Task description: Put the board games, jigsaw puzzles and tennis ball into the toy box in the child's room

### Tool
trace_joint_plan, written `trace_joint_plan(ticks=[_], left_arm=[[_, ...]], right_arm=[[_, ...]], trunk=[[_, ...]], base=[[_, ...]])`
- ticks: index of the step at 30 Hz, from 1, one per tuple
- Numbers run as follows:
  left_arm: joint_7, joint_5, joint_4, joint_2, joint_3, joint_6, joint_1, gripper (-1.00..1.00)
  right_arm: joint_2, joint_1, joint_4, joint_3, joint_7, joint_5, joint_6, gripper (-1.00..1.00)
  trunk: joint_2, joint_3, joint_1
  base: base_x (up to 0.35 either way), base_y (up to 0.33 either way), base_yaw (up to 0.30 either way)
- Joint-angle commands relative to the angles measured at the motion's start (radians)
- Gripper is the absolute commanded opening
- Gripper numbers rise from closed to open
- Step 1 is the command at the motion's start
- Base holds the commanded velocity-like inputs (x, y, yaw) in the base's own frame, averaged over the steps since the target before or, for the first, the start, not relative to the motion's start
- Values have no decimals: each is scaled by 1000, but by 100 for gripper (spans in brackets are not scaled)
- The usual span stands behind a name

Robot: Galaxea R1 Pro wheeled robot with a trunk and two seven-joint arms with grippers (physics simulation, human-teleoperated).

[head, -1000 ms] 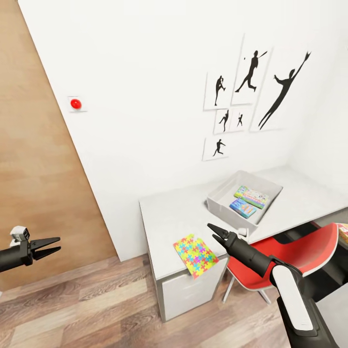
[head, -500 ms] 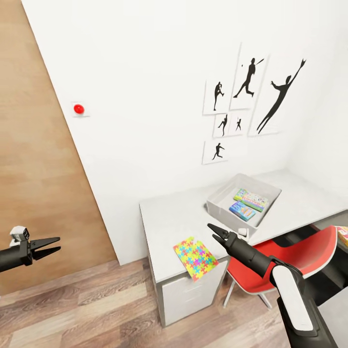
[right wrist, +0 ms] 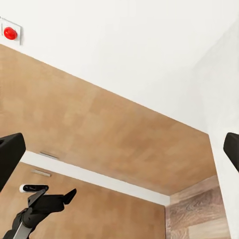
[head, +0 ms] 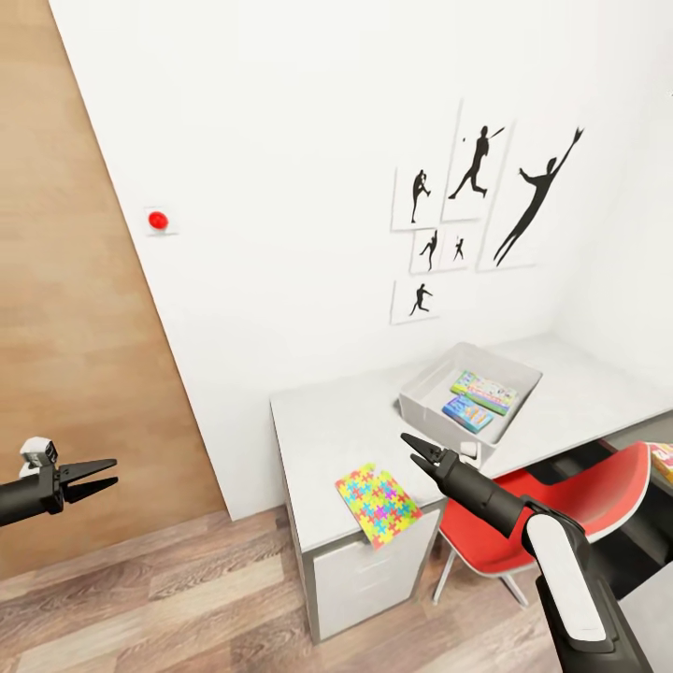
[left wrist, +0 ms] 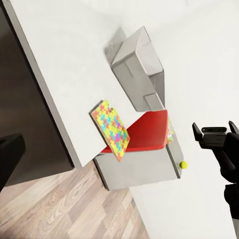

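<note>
a red chair point(head: 570, 491) stands just beside the desk front, its seat partly under the top. a red dome on a white plate point(head: 158, 221) is mounted on the white wall point(head: 299, 168). a brown wood panel point(head: 65, 308) adjoins the wall. wood-plank flooring point(head: 187, 598) lies below.

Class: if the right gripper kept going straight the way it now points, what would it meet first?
Probably the wooden door beside the white wall, judging by the right gripper wrist view; depth is unclear.
</note>
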Motion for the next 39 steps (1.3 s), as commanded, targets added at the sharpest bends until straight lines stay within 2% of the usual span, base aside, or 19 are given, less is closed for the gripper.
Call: trace_joint_plan(ticks=[1,8,19,39], left_arm=[[-4,-1,0,0,0,10,-1,100],[-4,-2,0,0,0,10,-1,100],[-4,-2,-1,0,-1,11,-1,100],[-4,1,0,0,0,13,-1,100]], right_arm=[[0,-1,0,-1,4,3,5,100],[0,-1,0,-1,4,3,5,100],[0,-1,0,-1,4,3,5,100],[0,-1,0,-3,40,3,5,100]], trunk=[[-2,0,1],[-2,7,1],[-2,8,1],[-2,8,1]], base=[[0,0,0],[-37,-60,0],[-60,-249,0],[-1,-14,0]])
